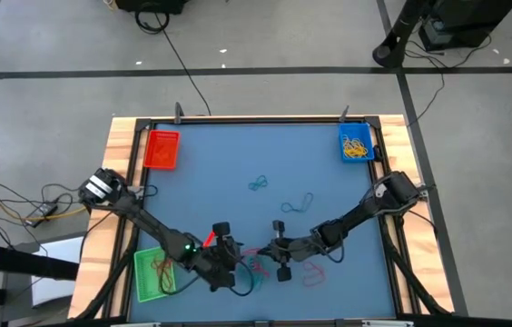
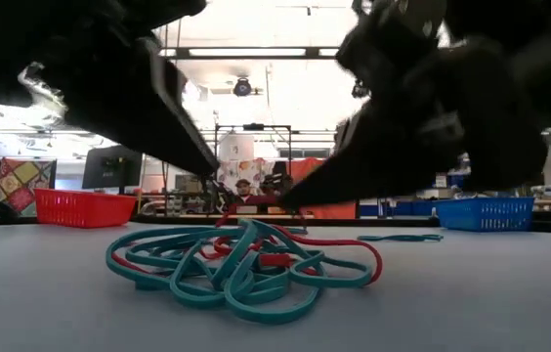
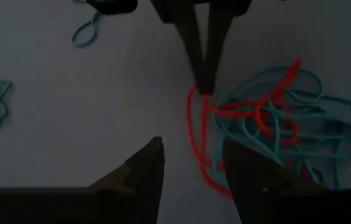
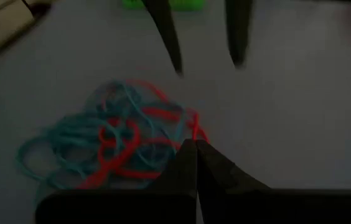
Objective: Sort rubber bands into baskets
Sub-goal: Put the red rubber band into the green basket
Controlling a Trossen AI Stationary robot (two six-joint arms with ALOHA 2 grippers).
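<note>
- Teal and red rubber bands lie tangled at the near table edge from above, between the left gripper and right gripper.
- Low: the tangle sits under both arms.
- Left wrist: fingers apart.
- Right wrist: fingers pressed together at a red band; whether it's held, I can't tell.

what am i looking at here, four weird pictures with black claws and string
Two dark robot arms work over a blue table. One picture looks down from above, one sits at table height, and two ride on the wrists. The string is a tangle of teal and red rubber bands. The right gripper has pinched shut at the tangle's edge, seemingly on a red band. The left gripper stands open beside it. Small red, blue and green plastic baskets sit at the table's edges.
</note>
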